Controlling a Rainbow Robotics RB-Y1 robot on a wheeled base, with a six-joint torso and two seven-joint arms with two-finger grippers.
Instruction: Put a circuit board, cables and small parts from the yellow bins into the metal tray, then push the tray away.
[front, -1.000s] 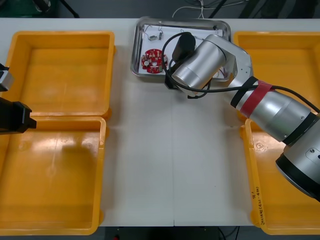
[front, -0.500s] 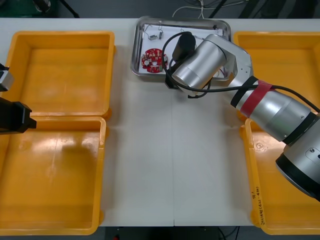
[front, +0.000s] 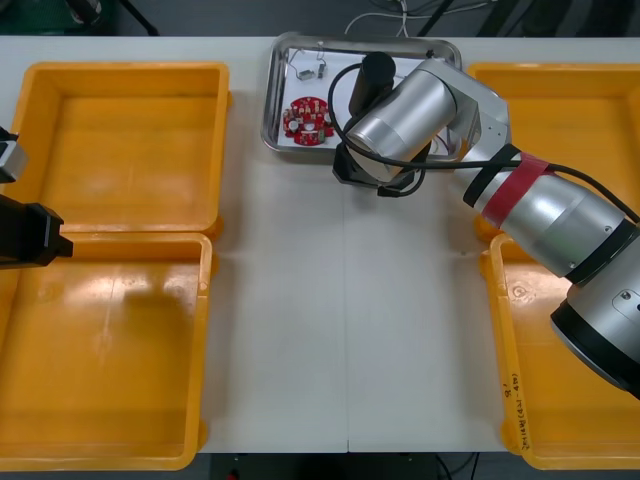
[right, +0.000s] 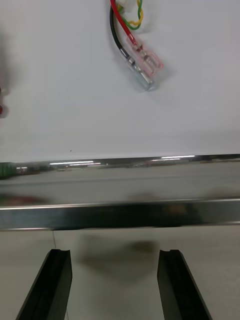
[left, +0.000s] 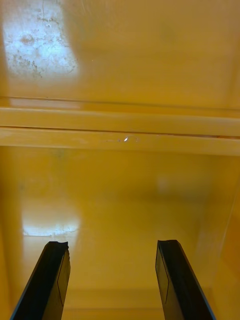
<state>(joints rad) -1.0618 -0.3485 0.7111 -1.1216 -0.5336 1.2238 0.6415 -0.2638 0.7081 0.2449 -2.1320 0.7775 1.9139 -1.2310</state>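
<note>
The metal tray (front: 275, 100), white inside, sits at the far middle of the table. In it lie a round red circuit board (front: 307, 120), small metal parts (front: 310, 70) and a red and yellow cable (right: 132, 45) with a black lead. My right gripper (right: 117, 285) is open and low over the table, its fingertips just short of the tray's shiny near rim (right: 120, 210). In the front view the right wrist (front: 400, 120) covers part of the tray. My left gripper (left: 112, 280) hangs open over the left yellow bins, with nothing between its fingers.
Two yellow bins (front: 125, 140) stand at the left and two more (front: 570, 100) at the right. The ridge where the left bins meet (left: 120, 130) lies ahead of the left fingers. Bare table (front: 340, 320) stretches between the bins.
My right wrist has shifted slightly toward the far side of the table, over the tray's near edge. The tray has barely moved, if at all. The left arm is still.
</note>
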